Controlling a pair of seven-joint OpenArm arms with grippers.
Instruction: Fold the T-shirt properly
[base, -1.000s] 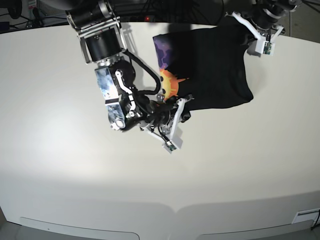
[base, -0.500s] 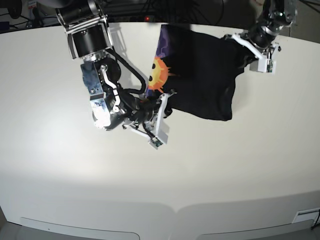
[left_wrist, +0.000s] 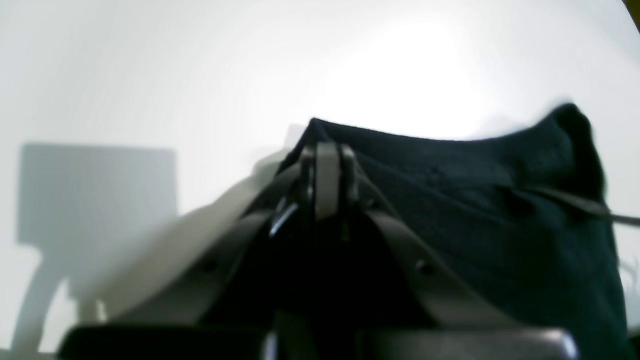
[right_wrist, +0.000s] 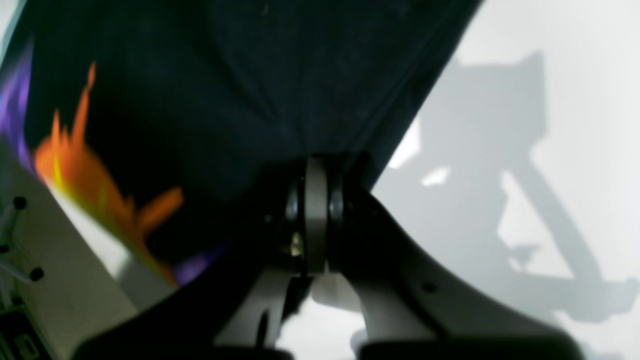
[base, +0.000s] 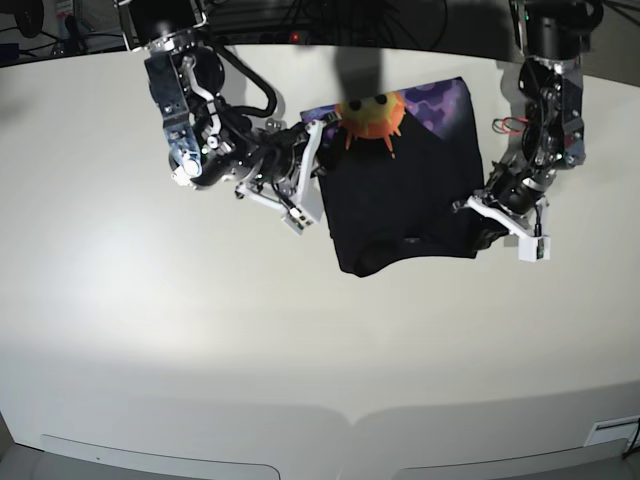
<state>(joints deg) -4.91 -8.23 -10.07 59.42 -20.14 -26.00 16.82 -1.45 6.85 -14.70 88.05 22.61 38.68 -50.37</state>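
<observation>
The black T-shirt (base: 400, 195) hangs stretched between both grippers over the white table (base: 200, 330). Its orange sun-face print (base: 372, 115) and purple patch (base: 440, 100) lie along the far edge. My right gripper (base: 322, 140), on the left of the base view, is shut on the shirt's left edge. In its wrist view the right gripper (right_wrist: 312, 165) pinches black cloth (right_wrist: 225, 90) beside the orange print (right_wrist: 80, 175). My left gripper (base: 478, 205) is shut on the right lower corner. The left gripper (left_wrist: 327, 150) shows closed on dark fabric (left_wrist: 475, 200).
Dark cables and equipment (base: 300, 20) line the table's far edge. The right arm's body (base: 195, 150) reaches in from the back left, the left arm (base: 550, 90) from the back right. Bare tabletop stretches toward the front edge (base: 350, 415).
The shirt has swung round: the sun print went from the left edge to the far edge. The right gripper moved toward the back; the left gripper came forward and down.
</observation>
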